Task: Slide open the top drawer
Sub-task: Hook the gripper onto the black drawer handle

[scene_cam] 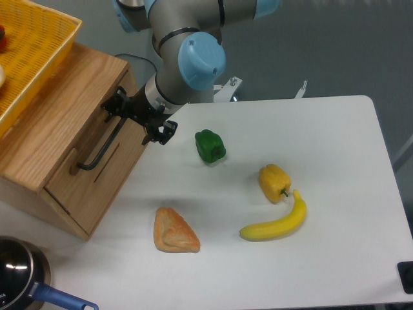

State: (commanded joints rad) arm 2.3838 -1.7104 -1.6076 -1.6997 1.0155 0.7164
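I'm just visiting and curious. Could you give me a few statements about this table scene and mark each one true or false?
1. The gripper is at the top drawer's black handle. True.
2. The green pepper touches the banana. False: they lie apart.
3. The yellow pepper sits right beside the banana. True.
4. The bread is on the cabinet. False: it lies on the table.

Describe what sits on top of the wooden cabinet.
A yellow basket rests on the wooden cabinet, running out of frame. Something red shows at its edge; the rest of its contents are cut off from view.
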